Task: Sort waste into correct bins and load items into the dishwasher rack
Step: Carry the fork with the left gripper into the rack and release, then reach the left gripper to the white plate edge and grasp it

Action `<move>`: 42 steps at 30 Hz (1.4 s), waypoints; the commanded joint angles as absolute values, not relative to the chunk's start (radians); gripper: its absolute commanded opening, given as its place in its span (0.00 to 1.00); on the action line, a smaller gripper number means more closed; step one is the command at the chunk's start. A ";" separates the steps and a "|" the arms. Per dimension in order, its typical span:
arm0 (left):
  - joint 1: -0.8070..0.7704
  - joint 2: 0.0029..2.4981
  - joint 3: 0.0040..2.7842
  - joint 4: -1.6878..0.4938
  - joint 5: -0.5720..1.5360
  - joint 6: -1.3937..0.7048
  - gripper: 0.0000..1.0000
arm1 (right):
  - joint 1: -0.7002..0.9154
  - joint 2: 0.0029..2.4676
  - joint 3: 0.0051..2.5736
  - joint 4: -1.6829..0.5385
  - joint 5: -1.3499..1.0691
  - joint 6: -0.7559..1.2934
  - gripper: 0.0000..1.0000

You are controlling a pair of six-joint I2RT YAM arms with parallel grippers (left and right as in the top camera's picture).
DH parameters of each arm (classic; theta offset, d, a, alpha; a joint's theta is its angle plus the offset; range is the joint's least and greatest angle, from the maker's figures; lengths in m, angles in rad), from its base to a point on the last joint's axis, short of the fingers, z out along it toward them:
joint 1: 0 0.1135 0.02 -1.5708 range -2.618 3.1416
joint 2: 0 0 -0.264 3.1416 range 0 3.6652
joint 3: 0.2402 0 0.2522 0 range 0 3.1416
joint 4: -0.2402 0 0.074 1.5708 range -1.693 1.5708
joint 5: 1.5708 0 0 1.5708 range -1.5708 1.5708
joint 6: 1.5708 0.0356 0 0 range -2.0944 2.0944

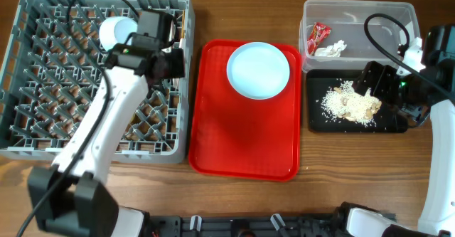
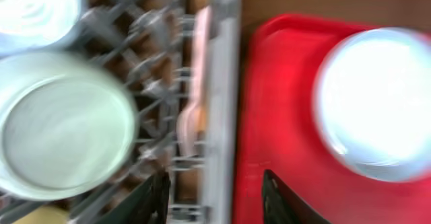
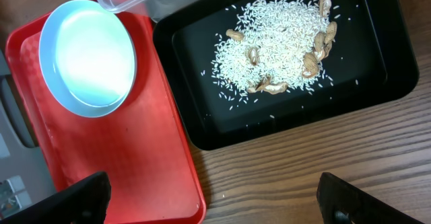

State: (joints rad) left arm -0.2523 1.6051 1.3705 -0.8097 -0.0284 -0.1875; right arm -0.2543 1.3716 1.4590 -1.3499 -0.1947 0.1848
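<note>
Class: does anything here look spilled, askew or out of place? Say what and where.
Nothing stands out. The rice scraps lie loosely scattered but wholly inside the black tray; the wrapper and tissue sit in the clear tub.

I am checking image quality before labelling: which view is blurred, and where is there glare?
Left wrist view: heavily blurred. The plate on the red tray is washed out by glare, and the rack pegs are smeared. Right wrist view: sharp, and single grains of the rice scraps show against the black tray. Overhead view: sharp and evenly lit.
</note>
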 commanded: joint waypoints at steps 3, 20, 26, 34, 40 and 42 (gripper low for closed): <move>-0.340 1.589 1.391 -0.704 0.256 -0.186 0.52 | -0.257 1.377 1.451 -1.348 -0.212 0.186 0.99; -0.675 1.926 1.391 -0.409 0.174 0.088 0.62 | -0.257 1.377 1.451 -1.344 -0.212 0.185 0.99; -0.723 2.028 1.391 -0.399 0.057 0.132 0.68 | -0.257 1.377 1.451 -1.343 -0.212 0.183 0.99; -0.725 2.064 1.391 -0.493 0.039 0.130 0.50 | -0.257 1.377 1.451 -1.340 -0.212 0.183 1.00; -0.725 2.064 1.391 -0.546 0.039 0.127 0.22 | -0.257 1.377 1.451 -1.340 -0.212 0.183 0.99; -0.725 2.064 1.391 -0.547 0.039 0.127 0.14 | -0.257 1.377 1.451 -1.340 -0.212 0.183 0.99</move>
State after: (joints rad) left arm -0.7265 2.0510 1.3792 -0.5407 0.0494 0.1200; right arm -0.2543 1.3716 1.4590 -1.3453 -0.1951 0.1848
